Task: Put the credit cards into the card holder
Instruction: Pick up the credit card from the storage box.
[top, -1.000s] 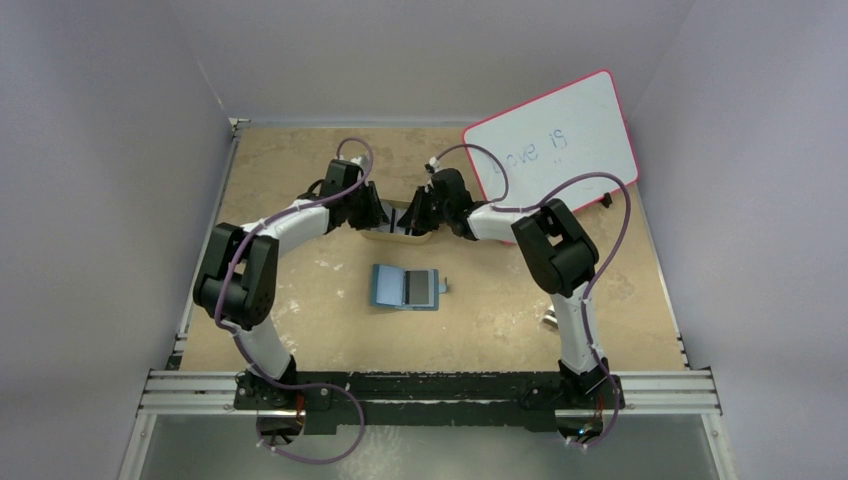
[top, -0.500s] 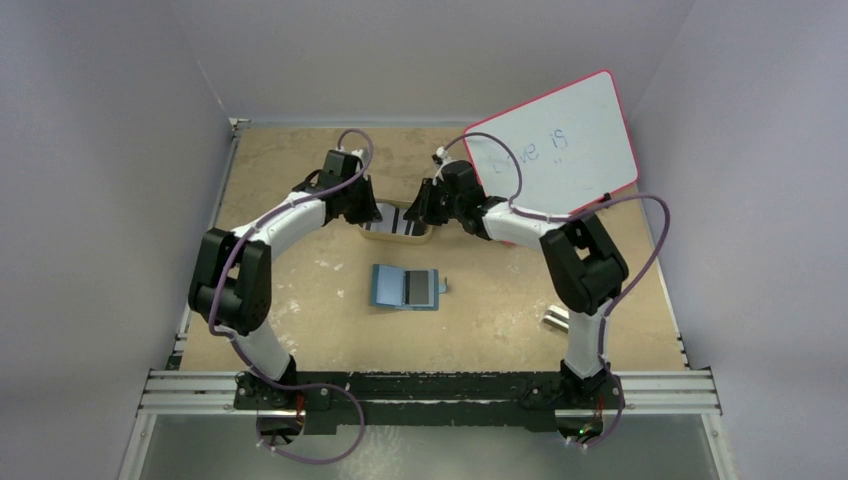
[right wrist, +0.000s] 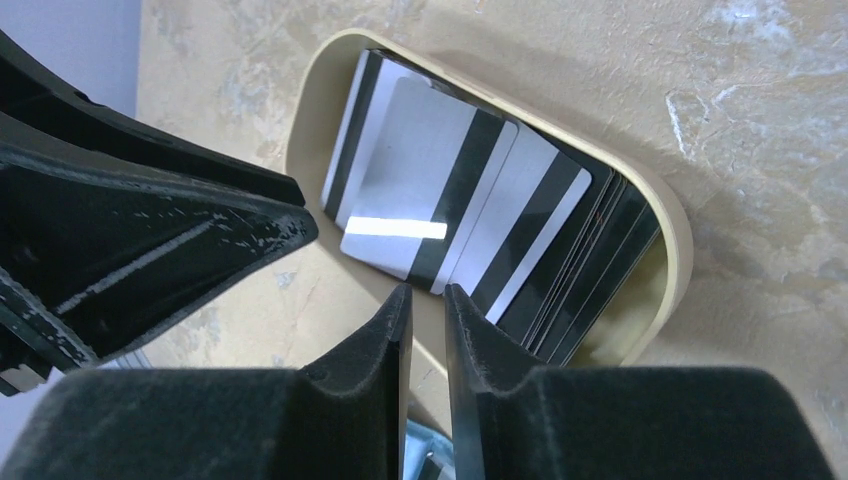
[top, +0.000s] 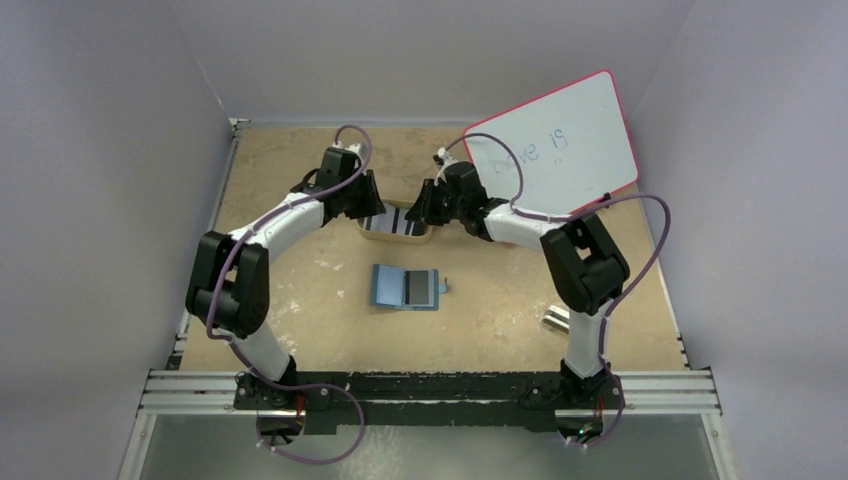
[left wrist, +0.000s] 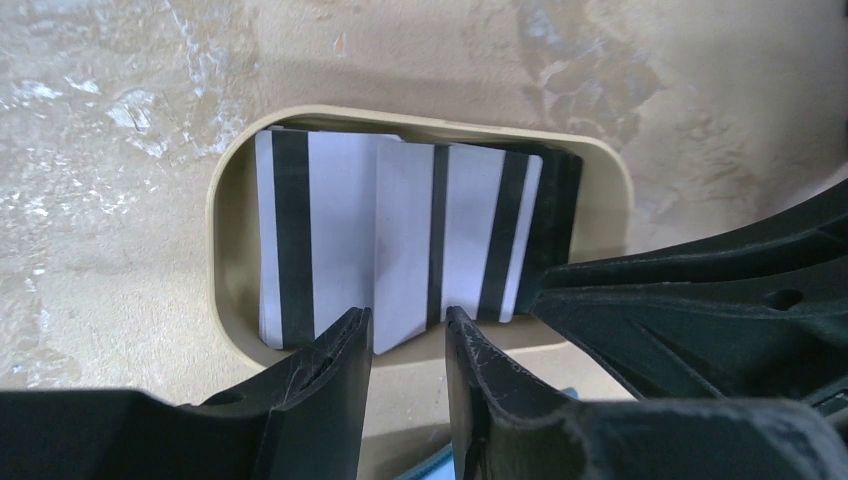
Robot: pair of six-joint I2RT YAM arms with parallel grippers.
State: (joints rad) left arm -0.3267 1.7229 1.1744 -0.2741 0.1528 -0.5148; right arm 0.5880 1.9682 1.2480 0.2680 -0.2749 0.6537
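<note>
Compared with a second ago, both arms have eased back from the tan tray at the far side of the table. Then the two hands crowded over it and partly hid its contents; now the top view shows the striped credit cards lying fanned inside it. The right arm's elbow has also swung outward. The left hand hovers at the tray's left rim with its jaws partly spread and nothing clamped between them. The lower edge of one pale tilted card sits just beyond the gap. The right hand hangs over the opposite rim, its fingers only a narrow slit apart and empty. The card holder has not moved: it lies open on the table, nearer the arm bases than the tray, with one striped card lying on its right half. This looks like a pick attempt that came away without a card, so the stack stays in the tray. The next grasp probably needs the tilted card's raised edge caught cleanly.
</note>
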